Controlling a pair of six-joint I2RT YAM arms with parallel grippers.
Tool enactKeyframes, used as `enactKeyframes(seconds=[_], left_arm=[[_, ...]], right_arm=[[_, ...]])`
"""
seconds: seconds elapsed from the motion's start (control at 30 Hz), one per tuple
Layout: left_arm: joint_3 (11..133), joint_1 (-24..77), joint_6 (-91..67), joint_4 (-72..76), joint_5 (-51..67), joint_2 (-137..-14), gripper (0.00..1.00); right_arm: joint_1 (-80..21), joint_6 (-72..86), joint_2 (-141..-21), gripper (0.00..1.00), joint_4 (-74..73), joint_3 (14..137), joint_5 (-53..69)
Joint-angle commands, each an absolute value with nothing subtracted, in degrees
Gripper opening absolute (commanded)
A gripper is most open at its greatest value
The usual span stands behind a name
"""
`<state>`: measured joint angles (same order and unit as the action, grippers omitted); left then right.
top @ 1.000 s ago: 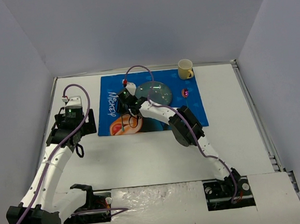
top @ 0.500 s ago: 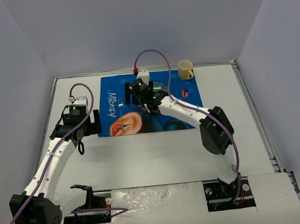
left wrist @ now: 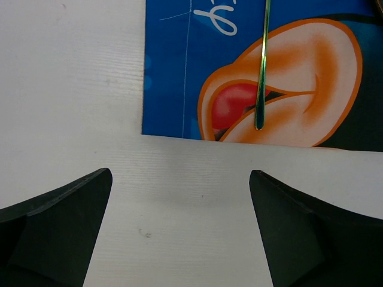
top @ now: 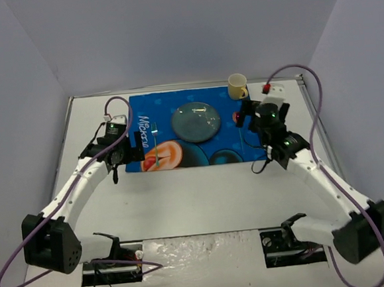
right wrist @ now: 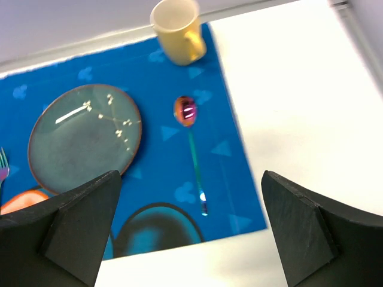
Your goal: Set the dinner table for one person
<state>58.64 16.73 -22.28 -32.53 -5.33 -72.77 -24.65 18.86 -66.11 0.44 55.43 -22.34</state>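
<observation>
The dinner table [top: 203, 196] is that big stiff white slab under everything, looks way too heavy to grab anywhere, with the placemat [top: 235, 143], plate [top: 196, 122], mug [top: 237, 87] and spoon [right wrist: 192, 149] on it, left gripper [left wrist: 179, 176] and right gripper [right wrist: 191, 174] both wide open, empty.

Bright even overhead light, soft shadows; glints on plate [right wrist: 85, 139]; sheen along dinner table [top: 203, 202] near edge; right wrist view slightly blurred.

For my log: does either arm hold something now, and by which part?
Nothing is held. Both arms' jaws stand open and empty; spoon and fork lie on the placemat.
</observation>
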Motion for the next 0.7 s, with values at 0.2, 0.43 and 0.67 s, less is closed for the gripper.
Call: enactKeyframes(seconds=[0.2, 0.43, 0.67], left_arm=[[64.9, 21.9, -25.8, -23.1, -11.5, -79.9, 0.97], [65.1, 23.7, -25.7, -20.6, -13.3, -80.6, 0.97], [60.7, 25.8, -25.3, -14.4, -17.6, -83.6, 0.97]], right_arm=[[-18.4, 16.9, -40.7, 1.00, 1.9, 42.7, -29.2], [-18.4, 16.5, -38.5, 1.00, 1.6, 43.1, -29.2], [-18.4, 16.4, -39.5, 1.00, 1.6, 43.7, -27.7]])
